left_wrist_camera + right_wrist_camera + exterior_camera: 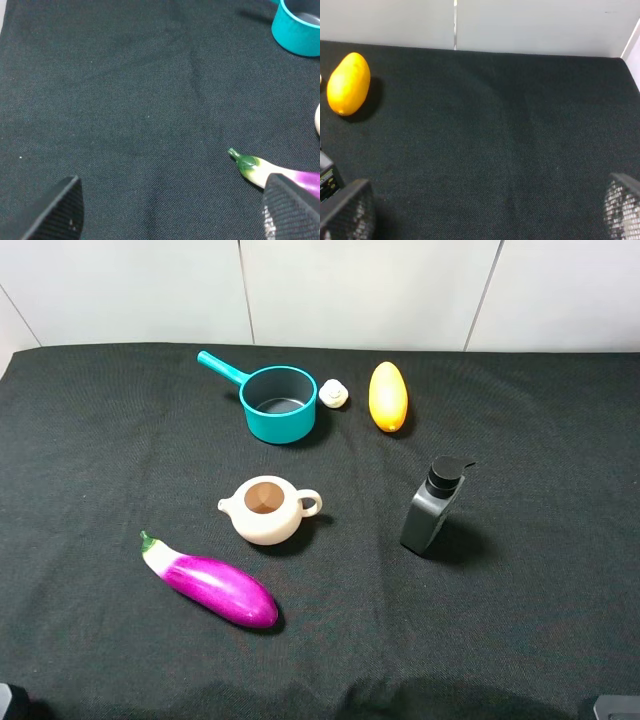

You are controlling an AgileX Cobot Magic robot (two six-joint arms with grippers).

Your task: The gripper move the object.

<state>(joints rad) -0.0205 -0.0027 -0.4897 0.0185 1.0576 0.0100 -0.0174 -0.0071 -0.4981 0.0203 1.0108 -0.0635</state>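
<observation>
left gripper (170, 212): my fingers spread wide, empty | right gripper (485, 212): wide apart, empty | eggplant (209, 582): on the cloth (520, 600), near-left, below the teapot (266, 509), untouched

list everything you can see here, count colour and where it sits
eggplant: 1, purple, green stem, front left of the cloth
teapot: 1, beige, lidless, centre
saucepan: 1, teal, back centre
small round piece: 1, white, beside the saucepan
oval fruit: 1, yellow-orange, back, right of centre
pump bottle: 1, dark grey, right of the teapot
cloth: 1, black, covers the table
left gripper: 1, black, open, near the eggplant stem
right gripper: 1, black, open, over bare cloth
</observation>
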